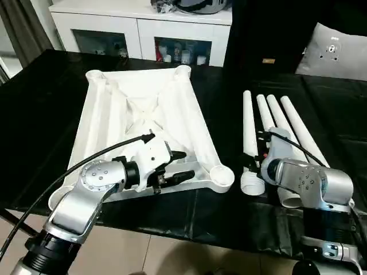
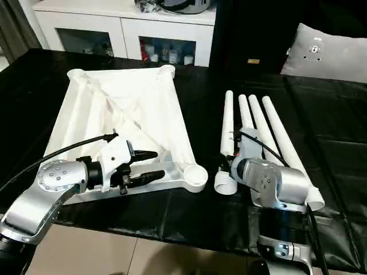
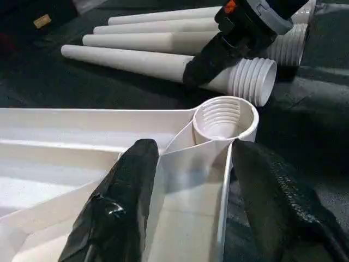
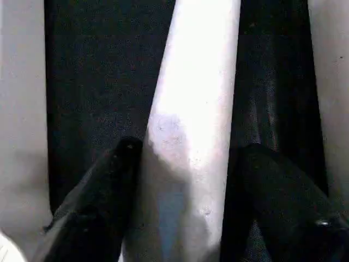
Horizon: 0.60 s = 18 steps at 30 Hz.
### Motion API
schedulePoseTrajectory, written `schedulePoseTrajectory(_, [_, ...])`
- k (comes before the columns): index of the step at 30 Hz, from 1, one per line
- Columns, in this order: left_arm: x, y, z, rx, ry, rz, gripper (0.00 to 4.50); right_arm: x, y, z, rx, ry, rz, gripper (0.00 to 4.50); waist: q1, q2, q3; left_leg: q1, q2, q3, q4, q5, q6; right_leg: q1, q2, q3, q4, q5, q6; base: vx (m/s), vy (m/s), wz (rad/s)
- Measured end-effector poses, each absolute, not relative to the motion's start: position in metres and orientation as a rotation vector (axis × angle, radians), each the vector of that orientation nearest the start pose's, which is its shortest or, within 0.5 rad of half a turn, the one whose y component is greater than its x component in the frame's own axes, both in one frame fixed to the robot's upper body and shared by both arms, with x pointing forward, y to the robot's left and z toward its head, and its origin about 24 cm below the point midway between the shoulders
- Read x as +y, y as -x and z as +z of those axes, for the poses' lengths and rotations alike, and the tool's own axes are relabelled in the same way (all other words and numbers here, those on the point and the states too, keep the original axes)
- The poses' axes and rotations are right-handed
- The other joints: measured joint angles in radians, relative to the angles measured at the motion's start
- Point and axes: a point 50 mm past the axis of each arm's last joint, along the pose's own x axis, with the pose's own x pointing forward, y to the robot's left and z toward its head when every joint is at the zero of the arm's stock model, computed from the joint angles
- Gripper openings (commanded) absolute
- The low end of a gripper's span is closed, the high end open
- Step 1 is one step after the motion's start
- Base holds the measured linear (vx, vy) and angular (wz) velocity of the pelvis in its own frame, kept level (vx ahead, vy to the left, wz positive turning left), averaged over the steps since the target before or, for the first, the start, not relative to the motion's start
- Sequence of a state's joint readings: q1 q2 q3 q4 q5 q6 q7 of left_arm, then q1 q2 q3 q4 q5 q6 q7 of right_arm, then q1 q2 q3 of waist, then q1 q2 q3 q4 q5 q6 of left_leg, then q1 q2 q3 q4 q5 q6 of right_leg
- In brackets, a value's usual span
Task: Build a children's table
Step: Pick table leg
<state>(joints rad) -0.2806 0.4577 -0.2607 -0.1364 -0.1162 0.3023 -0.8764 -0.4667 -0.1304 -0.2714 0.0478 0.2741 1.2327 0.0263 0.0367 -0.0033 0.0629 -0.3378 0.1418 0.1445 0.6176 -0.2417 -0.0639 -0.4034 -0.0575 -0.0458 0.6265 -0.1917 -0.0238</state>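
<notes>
Jaws, left: left gripper [image 1: 175,166] stands parted at the near edge of the upturned tabletop [image 1: 143,109], one finger either side of a rib by the near right corner socket [image 3: 225,117]; nothing pinched.
Jaws, right: right gripper [image 4: 182,164] straddles the leg [image 1: 249,126] nearest the tabletop, a black finger on each flank; whether they press it yet, I cannot tell.
Task parts: tabletop lies ribs-up on the black work table [image 1: 46,114]; four legs [image 2: 258,126] lie side by side to its right, threaded ends toward the robot.
Risk: a round tapered leg could roll or slip out of a loose grip; neighbours lie close, so a finger may nudge them.
In the way: nothing blocks the socket.
Beyond: white cabinet [image 1: 137,28]; grey cushion [image 1: 332,51], far right.
</notes>
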Motion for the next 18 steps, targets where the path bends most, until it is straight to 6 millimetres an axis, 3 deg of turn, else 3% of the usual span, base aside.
schedulePoseTrajectory(9, [0.1205,-0.2672,0.0958,0.137,-0.397,-1.118,2.52,-0.1786,-0.3031,0.0634,0.777,-0.252,0.055,2.14,0.000,0.000,0.000,0.000,0.000,0.000,0.000,0.000,0.000,0.000,0.000,0.000,0.000,0.000,0.000,0.000,0.000,0.00])
schedulePoseTrajectory(18, [0.1188,-0.2674,0.0957,0.132,-0.391,-1.112,2.52,-0.1771,-0.3041,0.0660,0.733,-0.318,0.056,1.91,0.000,0.000,0.000,-0.001,0.000,0.000,0.000,0.000,0.000,0.000,0.000,0.000,0.000,0.000,0.000,0.000,0.000,0.00])
